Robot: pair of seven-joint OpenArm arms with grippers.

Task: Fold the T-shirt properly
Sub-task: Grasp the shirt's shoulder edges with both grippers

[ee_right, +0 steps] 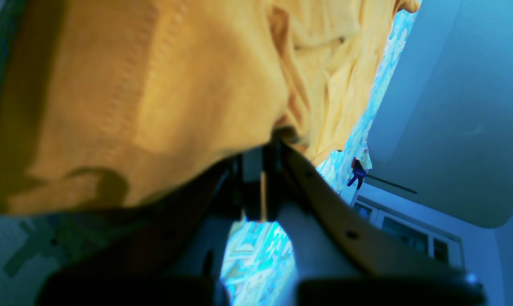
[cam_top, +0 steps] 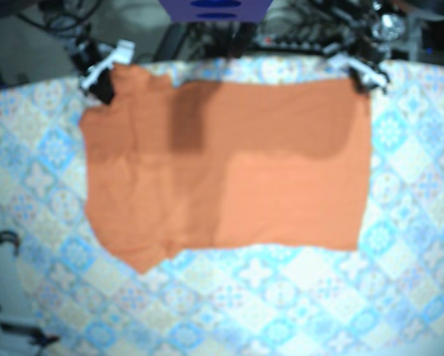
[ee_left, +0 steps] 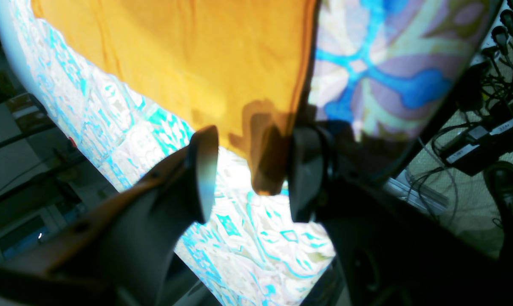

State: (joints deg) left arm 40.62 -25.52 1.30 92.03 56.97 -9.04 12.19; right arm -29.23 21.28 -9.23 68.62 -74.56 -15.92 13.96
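Shirt first: just one, orange [cam_top: 229, 170], lying spread out and mostly flat across the patterned tabletop [cam_top: 281, 297], with its long edges running side to side. There are two grippers, one at each far corner of the shirt. From above, the right gripper [cam_top: 103, 70] is at the left far corner and the left gripper [cam_top: 361, 70] is at the right far corner. Both are right at the cloth's edge.

The overhead view is too soft to show what the fingers are doing, but the wrist cameras show it. On the left arm, the two fingers [ee_left: 203, 170] stand wide apart. One corner of the shirt sits in the gap, close against one finger, and the other finger is clear of it. On the right arm, the fingers [ee_right: 307, 178] are drawn close together with a thin strip of orange pinched between them. The fabric bunches in wrinkles at their tips and fills most of that picture.

Only the left wrist view shows a tangle of cables [ee_left: 490, 97] past the tabletop's rim. Only the overhead view shows the shirt's full outline, including a pointed flap sticking out at its near left corner.
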